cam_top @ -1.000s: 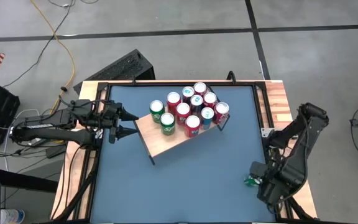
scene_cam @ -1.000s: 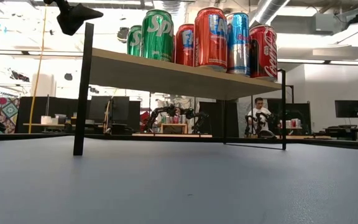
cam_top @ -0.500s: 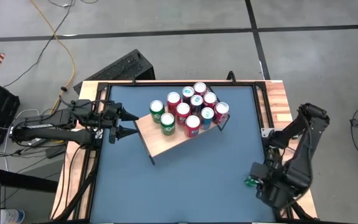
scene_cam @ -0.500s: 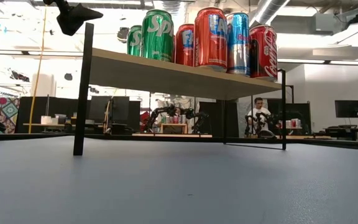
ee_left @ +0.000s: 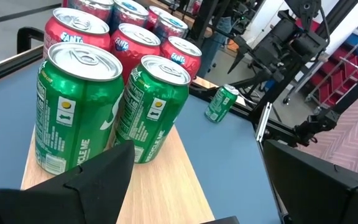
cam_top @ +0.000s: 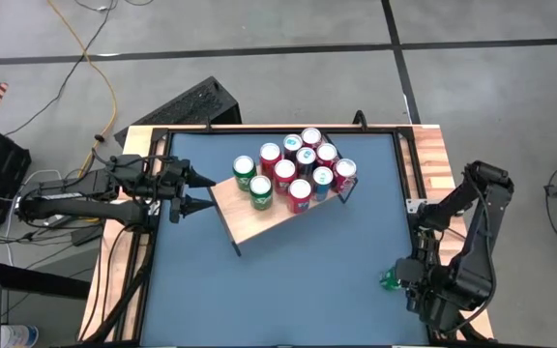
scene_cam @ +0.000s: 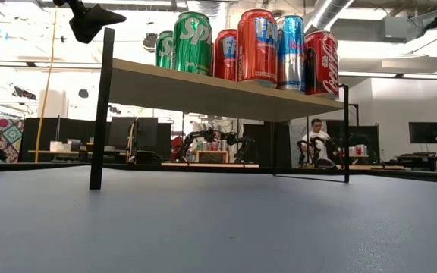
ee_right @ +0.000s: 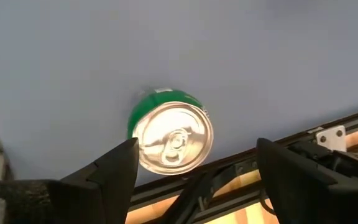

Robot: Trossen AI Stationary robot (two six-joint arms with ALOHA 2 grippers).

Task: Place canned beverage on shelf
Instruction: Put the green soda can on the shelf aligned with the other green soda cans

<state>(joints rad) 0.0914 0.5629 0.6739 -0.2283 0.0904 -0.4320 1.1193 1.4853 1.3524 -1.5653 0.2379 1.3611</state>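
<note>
The dark blue table (cam_top: 288,271) with its wood edge fills most of the high view, and near its middle, toward the far side, stands the shelf (cam_top: 259,224), a light wooden board on thin black legs, set at an angle to the table's edges. On the shelf eleven cans stand upright in a tight cluster: two green cans (cam_top: 252,181) at the end nearest the left arm, and red and blue cans (cam_top: 303,164) packed behind them toward the other end. The low view shows the shelf's underside and legs, with the cans lined up on top. The left arm reaches in from the table's left side, and its fingers (cam_top: 188,191) stand open just beside the shelf's near end, pointing at the green cans without touching them. The right arm is folded over the table's right near corner; its fingers (ee_right: 191,177) are spread wide above a single green can (cam_top: 391,281), which stands upright on the table close to the black edge rail, well apart from the shelf. In the right wrist view the can's silver top sits between the two fingers, which do not grip it.
</note>
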